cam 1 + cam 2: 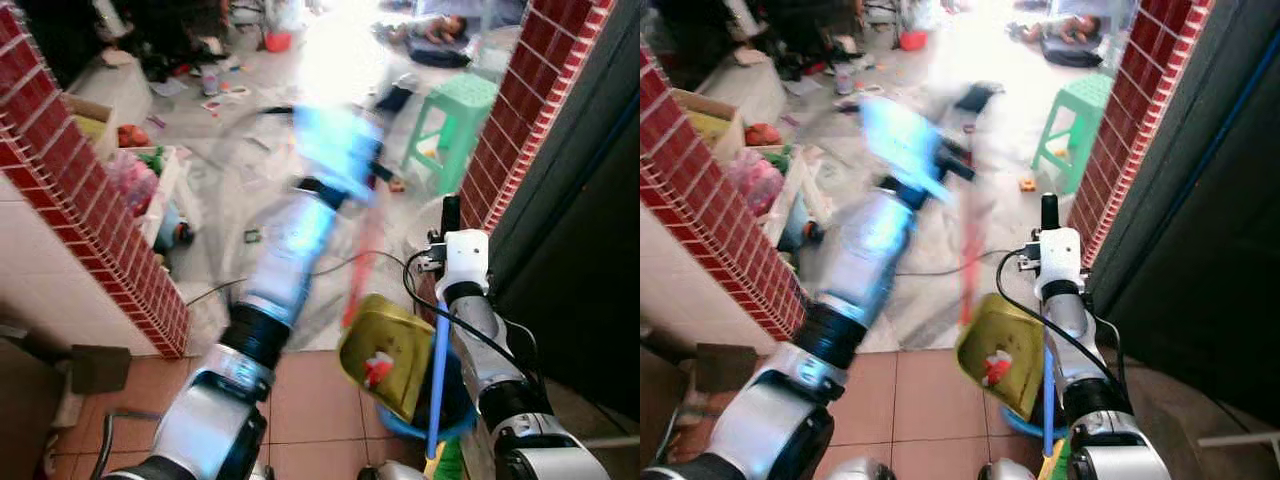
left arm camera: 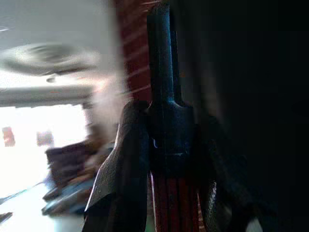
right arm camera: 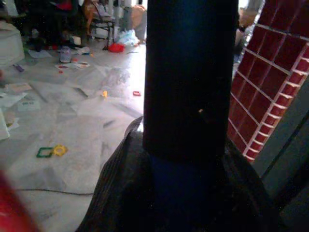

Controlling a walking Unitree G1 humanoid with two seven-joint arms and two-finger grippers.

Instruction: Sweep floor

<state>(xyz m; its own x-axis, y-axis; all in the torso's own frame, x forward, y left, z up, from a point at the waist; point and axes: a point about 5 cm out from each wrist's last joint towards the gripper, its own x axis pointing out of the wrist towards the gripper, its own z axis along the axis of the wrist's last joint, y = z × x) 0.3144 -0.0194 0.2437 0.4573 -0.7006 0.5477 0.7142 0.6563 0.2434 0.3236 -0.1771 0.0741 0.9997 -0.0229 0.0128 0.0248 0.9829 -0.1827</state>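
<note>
The dustpan (image 1: pixel 362 262) has a red stick. In the head views it stands near the middle, leaning toward 12 o'clock, blurry because the left arm is swinging. The left gripper (image 2: pixel 164 159) has its two black fingers (image 2: pixel 118 169) closed tight around the stick, so I think it can push and pull the dustpan.

The dustpan (image 1: pixel 388 352) is yellow-green and sits at about 5 o'clock, tilted up with a bit of red stuff inside. The broom's long blue handle (image 1: pixel 438 375) runs beside the right arm. The right gripper (image 3: pixel 188 159) is shut around that dark blue pole, probably to keep the broom ready.

The floor (image 1: pixel 240 170) at 12 o'clock is messy, with papers, small toys and a black cable. A green stool (image 1: pixel 455 120) stands at 1 o'clock. Red brick walls (image 1: pixel 90 210) stand on both sides.
</note>
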